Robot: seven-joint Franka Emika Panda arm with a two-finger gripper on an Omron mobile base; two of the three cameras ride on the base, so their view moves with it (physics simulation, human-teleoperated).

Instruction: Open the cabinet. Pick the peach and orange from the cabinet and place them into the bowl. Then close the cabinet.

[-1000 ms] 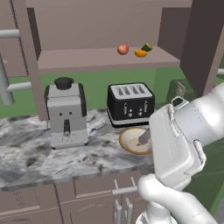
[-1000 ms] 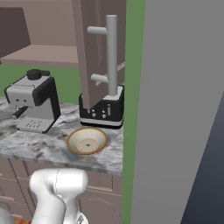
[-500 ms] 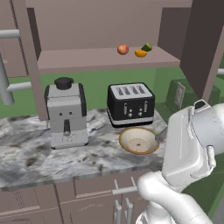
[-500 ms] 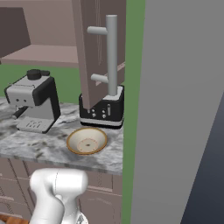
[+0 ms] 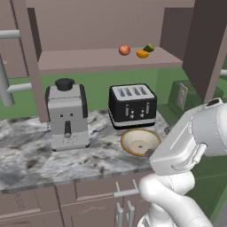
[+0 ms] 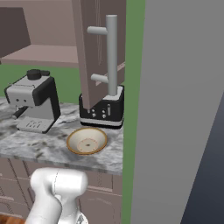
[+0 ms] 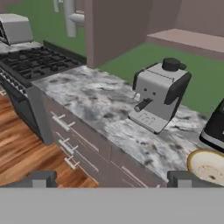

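The two-finger pincer [image 7: 111, 178] hangs low in front of the grey marbled counter [image 7: 100, 109], its dark tips spread as wide as they go and nothing between them. Nearest, off to its right in the hand view, sits the shallow tan-rimmed bowl with the cream speckled inside [image 7: 209, 165], empty and waiting. A little beyond and ahead stands the silver and black coffee machine [image 7: 159, 94], and past the bowl the black slotted toaster [image 5: 132, 105].

Higher and farther back, well above the pincer, the wide mauve-brown wall cabinet [image 5: 102, 60] stands open, doors swung clear, long grey bar handle [image 6: 111, 54] sticking out on the right-hand door. On its shelf, towards the right end, rests the small reddish-pink peach [image 5: 124, 50]; just beside it lies the bright orange-yellow orange [image 5: 142, 54], with a dark green pointed fruit [image 5: 149, 47] tucked right behind.

So the reach for fruit looks to be the step in hand. Best bet: lift high first, clear the toaster, come in level with the shelf between the doors, and take the peach, since it sits apart from the pair.
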